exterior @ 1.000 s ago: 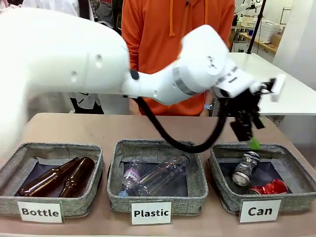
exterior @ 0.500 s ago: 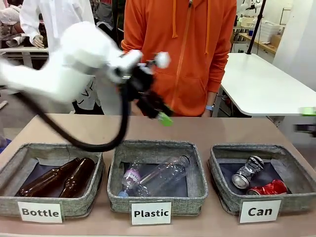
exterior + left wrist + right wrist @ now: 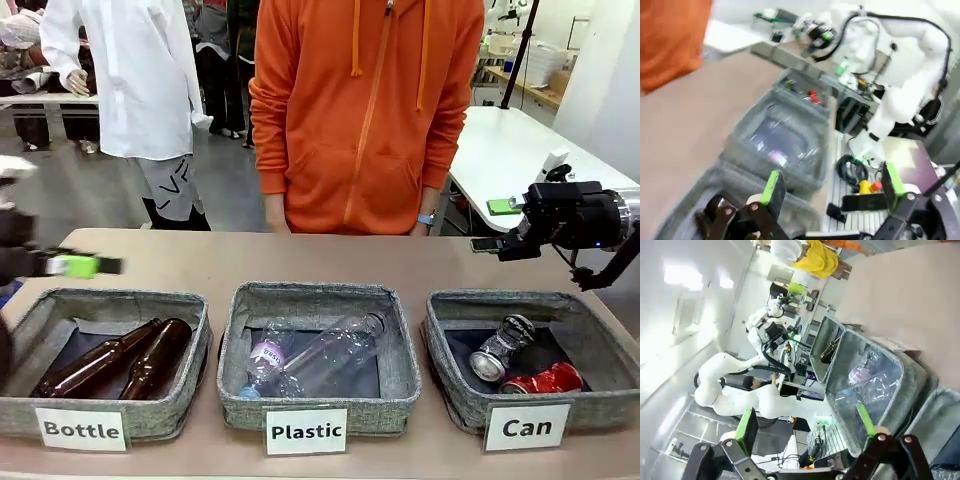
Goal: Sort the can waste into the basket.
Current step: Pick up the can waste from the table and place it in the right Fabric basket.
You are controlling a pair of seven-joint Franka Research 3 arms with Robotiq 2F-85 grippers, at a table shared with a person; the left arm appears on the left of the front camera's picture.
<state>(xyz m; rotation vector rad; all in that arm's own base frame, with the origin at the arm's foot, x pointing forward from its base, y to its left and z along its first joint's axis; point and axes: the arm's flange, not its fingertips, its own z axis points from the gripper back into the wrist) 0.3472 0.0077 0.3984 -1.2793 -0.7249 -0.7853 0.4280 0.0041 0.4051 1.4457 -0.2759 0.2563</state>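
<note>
Front view: cans (image 3: 520, 362) below right gripper (image 3: 497, 225)

I see three bins in a row on the table (image 3: 200, 258) — both cans (image 3: 500, 346) lie in the rightmost basket (image 3: 452, 385), bottles (image 3: 115, 358) leftmost.

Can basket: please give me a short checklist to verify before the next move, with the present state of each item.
1. Red can inside Can basket: ok.
2. Silver can inside the same basket: ok.
3. Left gripper open, nothing between its fingers: ok.
4. Right gripper open, nothing held: ok.
5. Plastic basket holds clear bottles, no can seen: ok.
6. Bottle basket holds brown bottles, no can seen: ok.
</note>
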